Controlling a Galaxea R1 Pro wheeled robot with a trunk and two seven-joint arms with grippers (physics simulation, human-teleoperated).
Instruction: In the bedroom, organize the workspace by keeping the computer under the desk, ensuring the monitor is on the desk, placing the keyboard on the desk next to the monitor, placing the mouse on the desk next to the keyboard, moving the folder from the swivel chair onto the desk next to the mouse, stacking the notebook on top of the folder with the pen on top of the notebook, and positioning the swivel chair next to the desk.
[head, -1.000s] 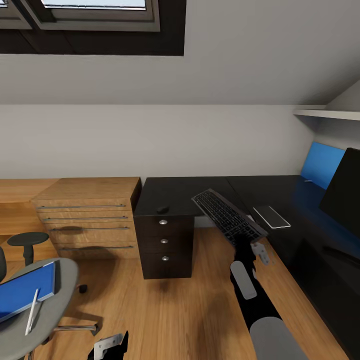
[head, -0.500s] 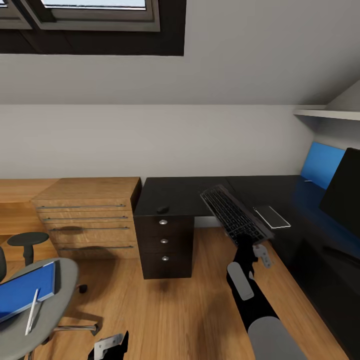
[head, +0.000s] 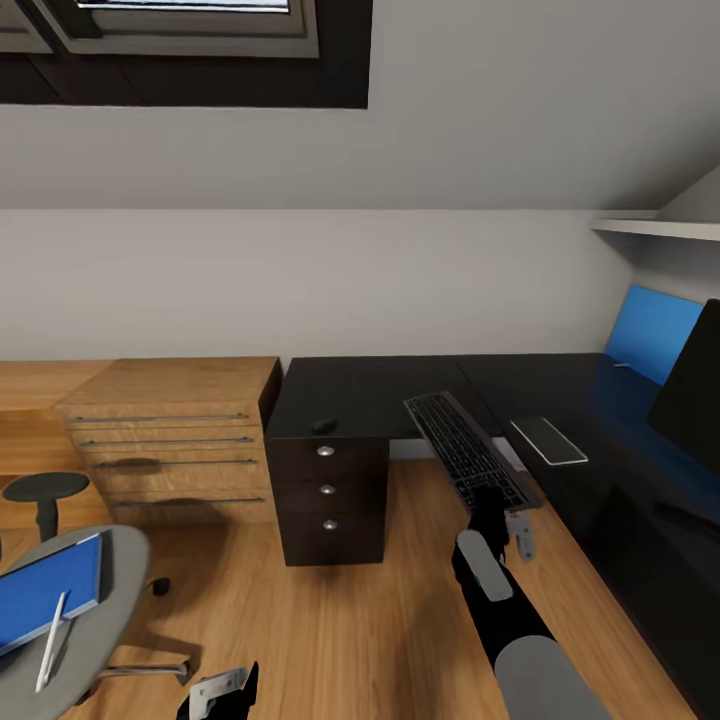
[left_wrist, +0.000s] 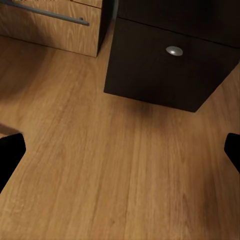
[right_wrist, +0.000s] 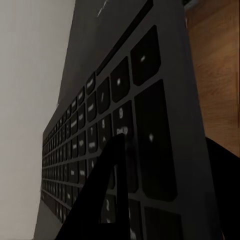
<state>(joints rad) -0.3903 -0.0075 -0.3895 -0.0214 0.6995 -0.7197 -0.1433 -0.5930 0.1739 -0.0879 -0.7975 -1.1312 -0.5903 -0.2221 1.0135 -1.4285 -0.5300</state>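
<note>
1. Right gripper (head: 497, 503) pinches the keyboard (head: 463, 448) at its near end; the far end overhangs the desk (head: 380, 385) edge at 12 o'clock.
2. Left gripper (head: 215, 690): fingers spread, holding nothing.
3. Risk: the single-end grip may let the keyboard pivot and slip.
4. Risk: the keyboard may strike the desk edge.
5. Mouse (head: 323, 425) lies at 10 o'clock of the keyboard.

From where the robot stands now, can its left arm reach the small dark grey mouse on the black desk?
Probably not: the left gripper hangs low over the floor, and the mouse lies far ahead on the desk.
</note>
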